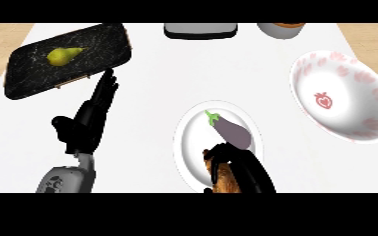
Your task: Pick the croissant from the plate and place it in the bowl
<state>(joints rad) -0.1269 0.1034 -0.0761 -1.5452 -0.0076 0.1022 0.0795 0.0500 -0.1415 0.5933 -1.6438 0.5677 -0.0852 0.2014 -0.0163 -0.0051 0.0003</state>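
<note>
One hand suffices, so we curl our right hand (pixel 249 171) round the croissant (pixel 221 174) on the plate (pixel 193 142), bowl (pixel 353 107) next, left hand (pixel 90 122) resting open.

White counter (pixel 192 75) all round. Far left, the tray (pixel 37 75) is black with pale marble veining, and the pear (pixel 63 55) on it is yellow-green. Near centre, a plain white plate (pixel 196 145), a purple eggplant (pixel 235 134) with a green stem, and a golden-brown croissant (pixel 224 177). At the right, the bowl (pixel 354 110) is white, blotched pink, with a red strawberry motif. The left hand (pixel 92 117) and right hand (pixel 247 172) are black.
</note>
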